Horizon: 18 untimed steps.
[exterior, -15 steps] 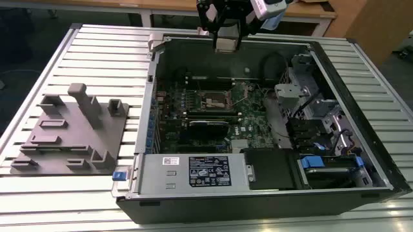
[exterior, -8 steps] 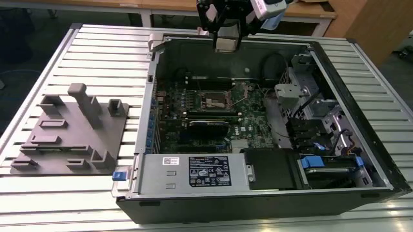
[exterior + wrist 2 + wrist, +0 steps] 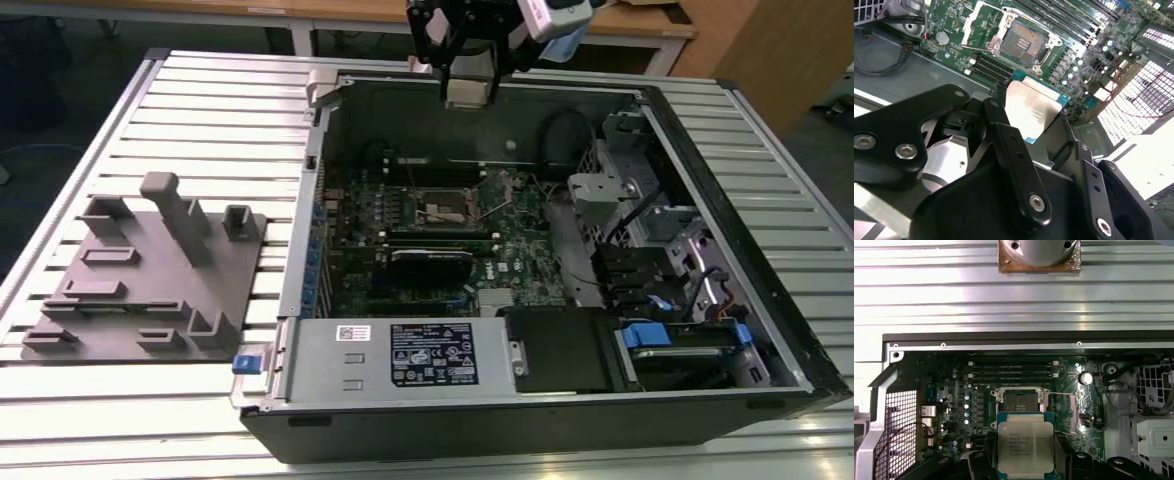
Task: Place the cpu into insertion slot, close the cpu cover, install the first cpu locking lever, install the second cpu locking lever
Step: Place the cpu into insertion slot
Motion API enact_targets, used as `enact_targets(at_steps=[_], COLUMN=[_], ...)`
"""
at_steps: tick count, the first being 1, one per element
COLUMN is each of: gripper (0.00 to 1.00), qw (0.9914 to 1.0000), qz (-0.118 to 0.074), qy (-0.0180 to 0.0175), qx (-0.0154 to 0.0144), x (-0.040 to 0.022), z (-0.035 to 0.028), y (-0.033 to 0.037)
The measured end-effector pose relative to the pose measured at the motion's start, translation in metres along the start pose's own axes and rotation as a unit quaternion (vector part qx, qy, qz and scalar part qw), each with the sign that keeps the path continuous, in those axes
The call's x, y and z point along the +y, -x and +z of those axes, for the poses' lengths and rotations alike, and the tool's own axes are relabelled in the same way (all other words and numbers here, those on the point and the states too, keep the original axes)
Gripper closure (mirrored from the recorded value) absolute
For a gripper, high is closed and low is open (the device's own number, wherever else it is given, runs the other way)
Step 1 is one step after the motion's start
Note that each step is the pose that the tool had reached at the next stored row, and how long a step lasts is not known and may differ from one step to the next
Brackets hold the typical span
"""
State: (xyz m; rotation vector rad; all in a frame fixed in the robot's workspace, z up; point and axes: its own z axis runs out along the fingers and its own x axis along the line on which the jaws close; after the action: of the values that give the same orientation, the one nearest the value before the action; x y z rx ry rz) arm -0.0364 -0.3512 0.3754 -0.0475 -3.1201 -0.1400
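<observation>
My gripper (image 3: 466, 98) hangs above the far rim of the open computer case, shut on the cpu (image 3: 1024, 447), a flat square chip with a silver-grey top. Both wrist views show the black fingers (image 3: 1004, 130) pressing on two opposite edges of the cpu (image 3: 1031, 107). Well below it on the green motherboard lies the insertion slot (image 3: 1020, 401) (image 3: 1023, 42) (image 3: 447, 208), uncovered, its pin field bare. The cpu cover (image 3: 983, 15) stands swung up at one edge of the slot. A thin locking lever (image 3: 1066, 412) stands loose beside the slot.
Long black memory slots (image 3: 1011, 372) run beside the socket. Drive cages and cables (image 3: 641, 235) fill the case on the exterior view's right, and a power supply (image 3: 400, 355) sits at its near end. A grey fixture plate (image 3: 147, 285) lies on the slatted table (image 3: 214, 110).
</observation>
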Motion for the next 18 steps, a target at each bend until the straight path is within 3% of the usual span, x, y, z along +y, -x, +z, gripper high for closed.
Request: enact_targets(at_steps=[5,9,18], gripper=[0.46,0.46,0.46], qw=[0.99973,0.99866,0.99858], qz=[0.023,0.051,0.053], qy=[-0.0004,-0.0004,-0.0003], qx=[-0.0021,-0.0046,-0.0048], x=[0.0,-0.0001,-0.0001], z=[0.0003,0.0007,0.0007], y=[0.0,0.0,0.0])
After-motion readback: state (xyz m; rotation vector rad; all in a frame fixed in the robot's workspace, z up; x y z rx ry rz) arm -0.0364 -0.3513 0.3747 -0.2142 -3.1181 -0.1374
